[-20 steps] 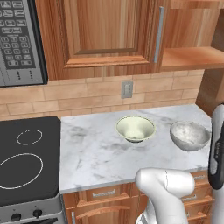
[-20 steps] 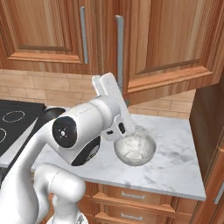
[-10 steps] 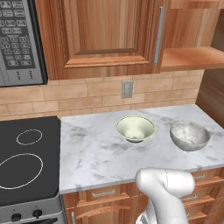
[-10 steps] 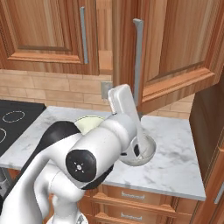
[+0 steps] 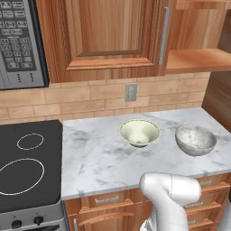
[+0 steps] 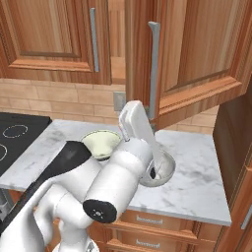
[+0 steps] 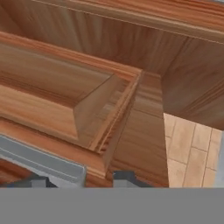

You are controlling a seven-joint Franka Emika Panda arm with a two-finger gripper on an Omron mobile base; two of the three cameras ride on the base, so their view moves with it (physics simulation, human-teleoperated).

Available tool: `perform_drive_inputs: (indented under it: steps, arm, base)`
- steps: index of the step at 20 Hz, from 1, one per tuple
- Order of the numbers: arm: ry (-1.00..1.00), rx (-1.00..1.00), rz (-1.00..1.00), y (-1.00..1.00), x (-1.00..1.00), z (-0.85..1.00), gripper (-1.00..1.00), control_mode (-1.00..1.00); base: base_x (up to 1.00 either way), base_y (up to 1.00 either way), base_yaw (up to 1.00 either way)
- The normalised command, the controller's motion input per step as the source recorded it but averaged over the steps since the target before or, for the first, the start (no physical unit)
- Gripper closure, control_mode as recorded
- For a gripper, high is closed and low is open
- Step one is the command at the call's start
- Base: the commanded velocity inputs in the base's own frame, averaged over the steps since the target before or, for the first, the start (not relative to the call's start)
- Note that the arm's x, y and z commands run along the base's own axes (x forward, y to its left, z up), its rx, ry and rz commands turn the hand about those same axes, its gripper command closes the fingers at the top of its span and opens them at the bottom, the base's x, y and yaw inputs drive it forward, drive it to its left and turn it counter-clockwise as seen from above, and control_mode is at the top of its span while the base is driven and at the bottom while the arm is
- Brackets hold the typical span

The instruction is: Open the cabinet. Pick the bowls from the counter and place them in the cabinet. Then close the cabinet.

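The right-hand door [image 6: 197, 59] of the reddish-brown cabinet [image 5: 108, 36] stands swung out toward the robot, its long silver bar handle [image 6: 153, 69] hanging just above the arm's forearm in the right base view, and a bare wooden shelf [image 5: 198, 58] shows behind it. In the hand view the gripper [image 7: 78, 180] sits hard against that door's raised-panel edge, the handle [image 7: 39, 162] running across the lower left beside the finger tips; the jaws look part-way apart, but whether they pinch the bar or merely rest by it I cannot tell. Both bowls wait on the white marble counter [image 5: 94, 158]: the cream-green bowl [image 5: 139, 132] near the middle of the slab toward the back wall, the grey-white speckled bowl [image 5: 195, 139] close to the right end, well apart from its mate. They look like rigid glazed ware (smooth, so likely slippery, and apt to chip if knocked on the shelf edge), light enough for one gripper. The sensible hold is probably the rim, one finger inside the wall and one outside, since neither bowl has a handle. The door is stiff and hinged, best moved by its bar.
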Motion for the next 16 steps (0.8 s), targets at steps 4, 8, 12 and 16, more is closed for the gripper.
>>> perform_drive_inputs:
  steps: [4, 8, 12, 16]
  arm:
    - [-0.43, -0.19, -0.13, 1.00, -1.00, 0.08, 1.00, -1.00]
    - [-0.38, -0.16, -0.14, 1.00, -1.00, 0.06, 1.00, -1.00]
    - [-0.38, -0.14, -0.15, 1.00, -1.00, 0.13, 1.00, -1.00]
    - [-0.30, -0.11, -0.15, 1.00, -1.00, 0.18, -1.00, -1.00]
  base:
    - [0.00, 0.00, 0.00]
    - [0.00, 0.00, 0.00]
    - [0.00, 0.00, 0.00]
    - [0.00, 0.00, 0.00]
